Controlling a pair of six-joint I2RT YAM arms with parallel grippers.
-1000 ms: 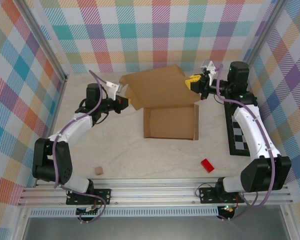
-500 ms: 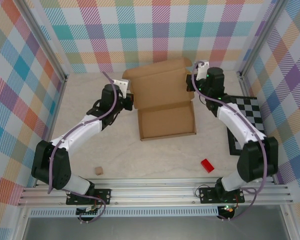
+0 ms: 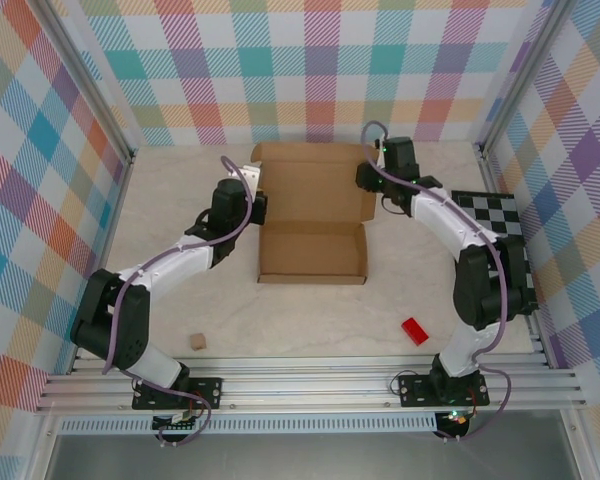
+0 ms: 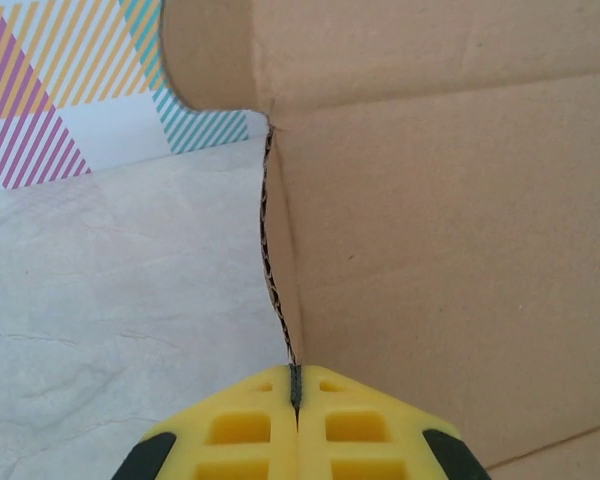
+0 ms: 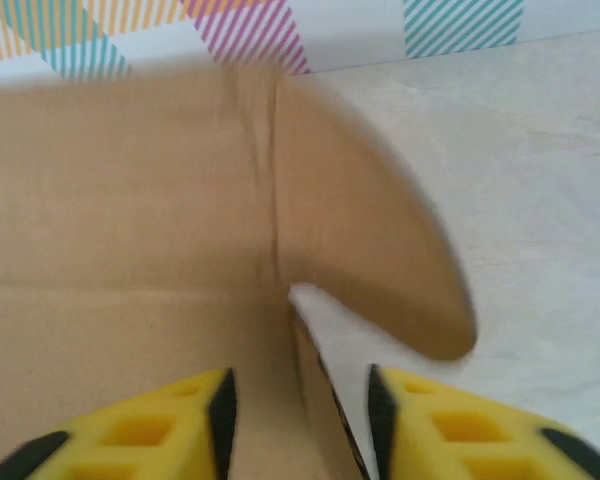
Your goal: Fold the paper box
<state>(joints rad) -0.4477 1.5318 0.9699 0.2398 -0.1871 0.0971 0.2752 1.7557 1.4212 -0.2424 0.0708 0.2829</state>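
Note:
The paper box [image 3: 313, 252], brown corrugated cardboard, lies mid-table with its tray open and its lid panel standing at the back. My left gripper [image 3: 263, 208] is at the box's left side. In the left wrist view its yellow fingers [image 4: 250, 430] are shut on the thin edge of a side wall [image 4: 440, 250] of the paper box. My right gripper [image 3: 372, 186] is at the box's right back corner. In the right wrist view the right gripper [image 5: 300, 420] stands open, its fingers [image 5: 150, 435] either side of the wall's edge [image 5: 325, 390] with a gap to each pad.
A small red block [image 3: 414, 331] lies near the front right and a tiny tan cube [image 3: 196, 341] near the front left. A black-and-white checkerboard [image 3: 502, 240] lies along the right side. Plaid walls enclose the table on the left, back and right.
Both arms swung inward and the box shifted left and squared up, lid panel upright. The right gripper has opened, letting go of the box's right edge. The left stays clamped.

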